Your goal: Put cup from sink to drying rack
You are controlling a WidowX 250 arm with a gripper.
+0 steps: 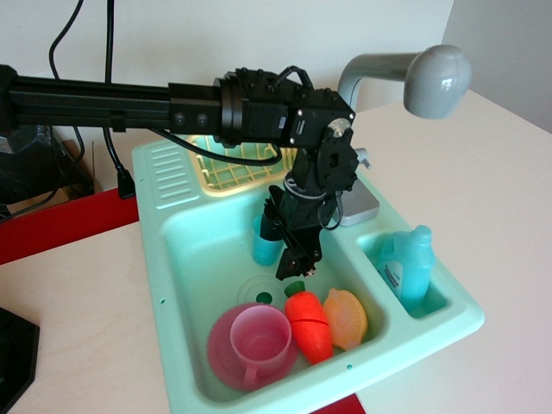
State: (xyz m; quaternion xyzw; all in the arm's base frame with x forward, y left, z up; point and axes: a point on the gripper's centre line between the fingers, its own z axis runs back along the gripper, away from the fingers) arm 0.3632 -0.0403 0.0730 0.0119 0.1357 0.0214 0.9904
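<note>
The small teal-blue cup (264, 245) stands upright at the back of the mint-green sink (177, 259) basin. My black gripper (289, 255) hangs down into the basin with one finger inside the cup and the other outside it, to the right and in front, hiding the cup's right side. Its jaws look open and hold nothing. The pale yellow drying rack (226, 171) sits behind the basin, partly hidden by my arm.
A translucent pink cup (259, 341) with a handle, a toy carrot (310, 324) and a yellow-orange toy food piece (347, 317) lie at the basin's front. A teal soap bottle (405, 266) stands in the right side compartment. The grey faucet (414, 78) arches over the right.
</note>
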